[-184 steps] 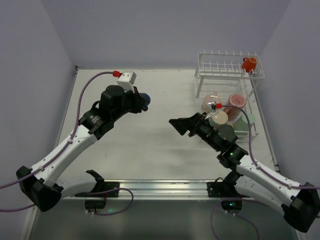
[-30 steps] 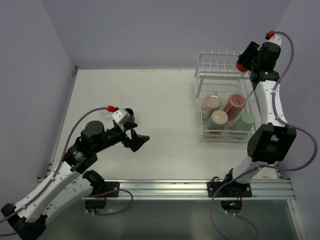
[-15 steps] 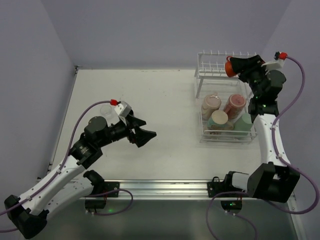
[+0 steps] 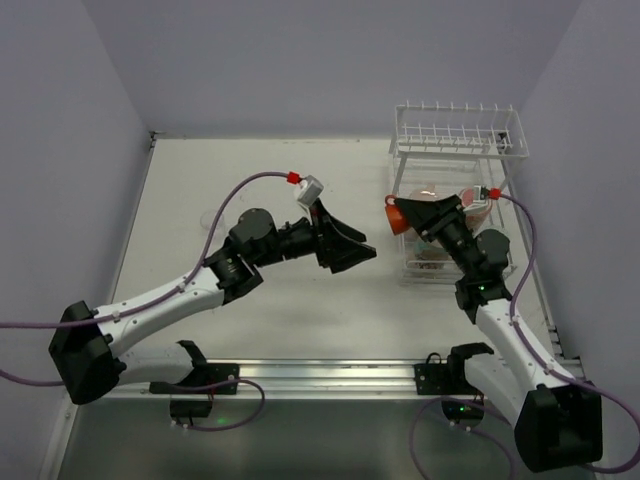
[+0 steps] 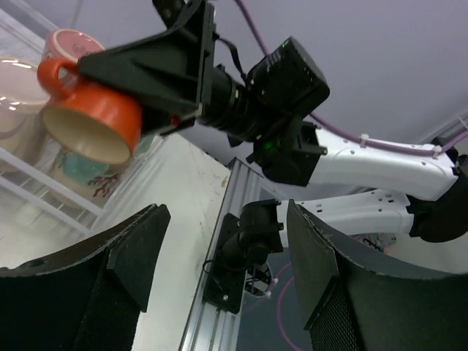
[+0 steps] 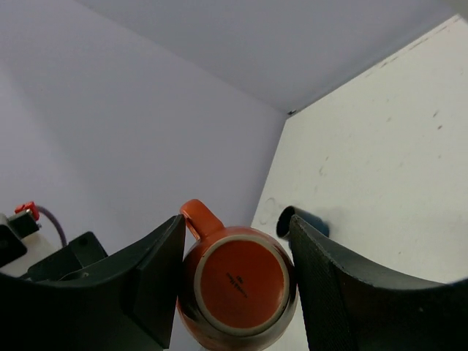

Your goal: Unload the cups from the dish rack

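Right hand (image 4: pixel 407 212) grips the orange-red cup (image 6: pixel 238 281) between its fingers.

Between the right fingers (image 6: pixel 157 285), a small cup (image 6: pixel 238 281), up off the surface (image 4: pixel 300 170). Just left of it and apart, the left fingers (image 5: pixel 124 256), facing it. Close behind the right fingers, the dish rack (image 4: pixel 460 131), with larger cups (image 5: pixel 16 84) in its lower tier. Far out ahead of the right fingers, past the left fingers, a second small cup (image 6: pixel 301 221) on the surface.
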### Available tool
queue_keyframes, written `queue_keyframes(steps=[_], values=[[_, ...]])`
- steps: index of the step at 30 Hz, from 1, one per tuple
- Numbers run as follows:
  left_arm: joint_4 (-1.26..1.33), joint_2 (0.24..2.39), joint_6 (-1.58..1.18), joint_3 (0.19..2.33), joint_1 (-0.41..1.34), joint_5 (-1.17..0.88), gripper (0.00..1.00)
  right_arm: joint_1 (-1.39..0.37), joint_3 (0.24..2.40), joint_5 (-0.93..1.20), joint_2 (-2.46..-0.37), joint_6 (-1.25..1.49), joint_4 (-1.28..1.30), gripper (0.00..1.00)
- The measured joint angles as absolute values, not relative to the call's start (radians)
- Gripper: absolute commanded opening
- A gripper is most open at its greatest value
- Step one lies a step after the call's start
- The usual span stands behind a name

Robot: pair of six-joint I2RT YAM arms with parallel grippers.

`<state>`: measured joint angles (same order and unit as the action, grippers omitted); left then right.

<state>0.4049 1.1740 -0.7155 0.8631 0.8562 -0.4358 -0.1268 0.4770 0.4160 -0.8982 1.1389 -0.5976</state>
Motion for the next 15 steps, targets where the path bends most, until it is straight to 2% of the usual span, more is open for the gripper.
queue_keyframes(steps=[8,15], values=[[0.44,1.324,-0.719,0.96,0.929,-0.335,0.72,-0.227,0.376,0.413,-0.832,1.242,-0.723,0.15],[0.422,1.374,-0.704,1.015,0.965,-0.276,0.71,-0.228,0.333,0.399,-0.804,1.286,-0.794,0.15]])
